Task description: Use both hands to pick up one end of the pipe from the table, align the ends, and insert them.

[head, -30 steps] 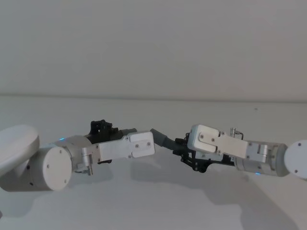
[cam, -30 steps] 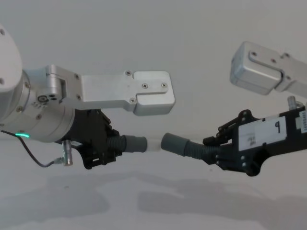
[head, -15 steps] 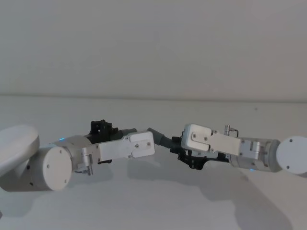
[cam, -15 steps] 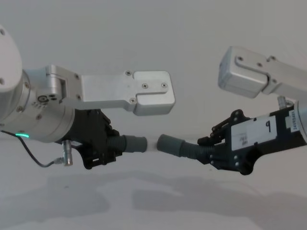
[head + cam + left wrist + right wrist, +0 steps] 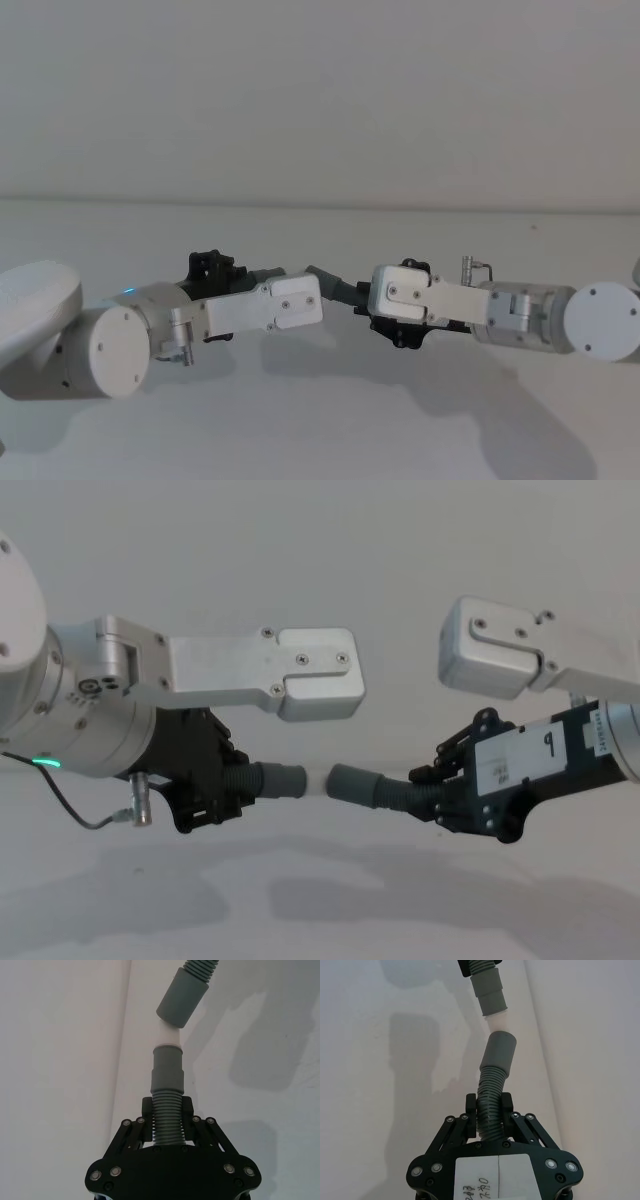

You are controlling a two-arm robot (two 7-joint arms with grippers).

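I hold each dark-grey ribbed hose piece point(image 5: 243, 780) point(image 5: 400, 795) above the white table point(image 5: 320, 920), left black gripper point(image 5: 205, 785) and right black gripper point(image 5: 462, 792) clamped behind the cuffs, so the smooth ends point(image 5: 283, 780) point(image 5: 352, 783) face each other, nearly touching, ready for insertion.

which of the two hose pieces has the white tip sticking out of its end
The hose piece in the left claw. A short white tip pokes out of its grey cuff, while the piece in the right claw ends in a plain open grey cuff.

Head cam high, chest low; wrist cams close.
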